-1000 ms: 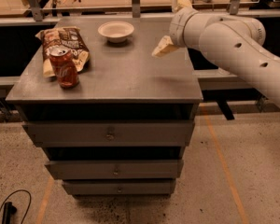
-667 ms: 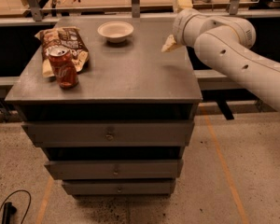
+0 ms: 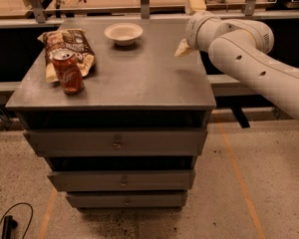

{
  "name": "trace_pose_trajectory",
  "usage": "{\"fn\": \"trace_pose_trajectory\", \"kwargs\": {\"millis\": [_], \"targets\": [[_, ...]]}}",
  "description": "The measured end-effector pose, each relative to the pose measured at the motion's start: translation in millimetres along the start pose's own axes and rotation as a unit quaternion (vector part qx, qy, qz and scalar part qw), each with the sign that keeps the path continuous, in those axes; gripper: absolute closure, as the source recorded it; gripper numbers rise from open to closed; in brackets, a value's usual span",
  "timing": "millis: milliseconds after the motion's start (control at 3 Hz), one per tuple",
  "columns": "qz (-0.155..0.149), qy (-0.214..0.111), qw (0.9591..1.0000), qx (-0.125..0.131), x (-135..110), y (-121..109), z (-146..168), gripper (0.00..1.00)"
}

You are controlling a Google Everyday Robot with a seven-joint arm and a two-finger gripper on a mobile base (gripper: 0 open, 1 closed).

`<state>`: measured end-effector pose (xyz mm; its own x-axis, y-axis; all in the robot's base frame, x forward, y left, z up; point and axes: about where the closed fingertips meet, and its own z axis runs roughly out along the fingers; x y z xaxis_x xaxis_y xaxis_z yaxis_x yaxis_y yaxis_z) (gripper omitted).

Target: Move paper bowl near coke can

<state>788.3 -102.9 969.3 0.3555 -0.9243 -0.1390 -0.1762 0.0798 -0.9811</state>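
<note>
While paper bowl (image 3: 123,33) sits untouched at back edge of tabletop (image 3: 139,78), near its middle, coke can (image 3: 67,72) stands upright toward front-left corner, snack bag (image 3: 70,46) just behind it. Hand (image 3: 183,48) hovers at right edge near back-right corner, open. Over last 1 s hand drifted slightly toward right edge and bowl did not move, so reach likely not begun. Bare stretch between bowl and can leaves room. Left edge close to can: set bowl on centre side.
</note>
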Motion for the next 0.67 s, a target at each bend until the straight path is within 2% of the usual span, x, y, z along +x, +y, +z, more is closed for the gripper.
{"fn": "trace_pose_trajectory", "kwargs": {"millis": [333, 667], "targets": [[-0.026, -0.029, 0.9992, -0.004, -24, 15, 22, 0.0], [-0.017, -0.068, 0.9975, -0.013, -47, 32, 55, 0.0]]}}
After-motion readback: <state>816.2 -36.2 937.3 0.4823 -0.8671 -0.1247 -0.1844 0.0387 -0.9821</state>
